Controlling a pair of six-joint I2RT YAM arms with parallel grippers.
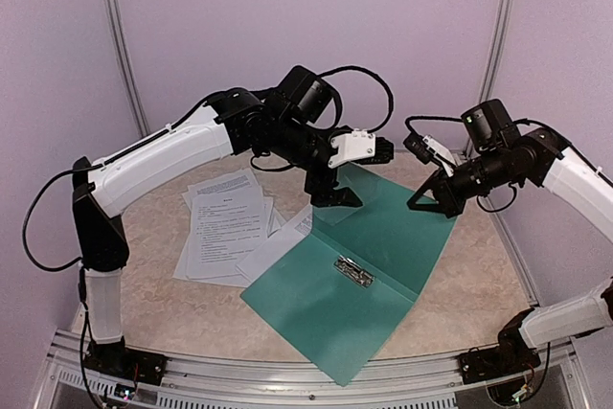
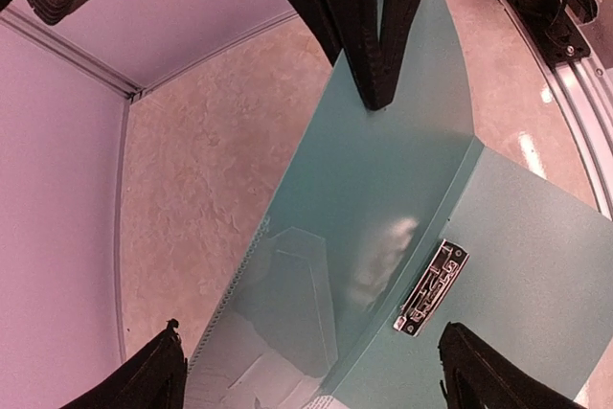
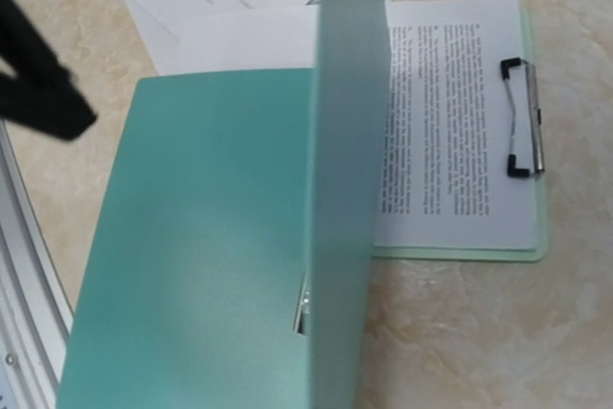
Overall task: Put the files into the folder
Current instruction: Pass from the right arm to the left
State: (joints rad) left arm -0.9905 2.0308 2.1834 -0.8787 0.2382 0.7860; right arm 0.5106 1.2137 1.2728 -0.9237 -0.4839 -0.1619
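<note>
Left gripper (image 1: 333,200) hangs over the middle of the counter (image 1: 469,294) with its fingers (image 2: 144,380) spread wide and nothing between them. Seen from my left wrist, they straddle the folder (image 1: 326,308) from above without touching it. My right gripper (image 1: 426,200) is pinched together on the outer edge of the folder's far leaf, holding that leaf tilted up off the counter. The near leaf lies flat. The metal clip (image 1: 352,271) sits on the flat leaf just beside the fold, uncovered.

The flat leaf's near corner reaches over the rail (image 1: 287,363) along the counter's front edge. The files (image 1: 225,222) lie in a loose fan to the left of the folder, flat on the counter. A white sheet's edge runs under the folder's left edge. From my right wrist, a pale clipboard (image 3: 479,254) with a printed sheet on it lies on the far side of the raised leaf, close to its foot.

Bare counter shows to the right of the folder and in front of the files. The right wall (image 1: 565,64) stands close behind my right arm.
</note>
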